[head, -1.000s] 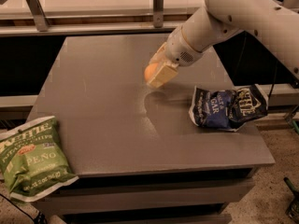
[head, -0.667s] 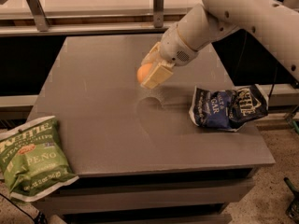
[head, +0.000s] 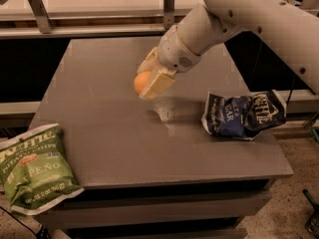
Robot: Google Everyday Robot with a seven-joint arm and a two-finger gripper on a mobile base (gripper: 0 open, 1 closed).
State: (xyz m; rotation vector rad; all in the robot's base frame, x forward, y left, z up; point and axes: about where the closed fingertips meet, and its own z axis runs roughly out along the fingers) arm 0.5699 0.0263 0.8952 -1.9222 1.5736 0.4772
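An orange (head: 142, 81) is held between the cream-coloured fingers (head: 158, 83) of my gripper (head: 149, 79), which is shut on it above the middle of the grey table (head: 114, 133). The white arm comes in from the upper right. A crumpled dark blue chip bag (head: 243, 114) lies on the table's right side, to the right of the gripper. A green jalapeño chip bag (head: 34, 167) hangs over the table's front left corner.
A light shelf or counter with metal posts (head: 168, 4) runs behind the table. Dark space lies left and right of the table, and a speckled floor (head: 289, 203) shows at the lower right.
The arm has carried the orange to the left over the table, away from the blue bag. Both chip bags lie where they were.
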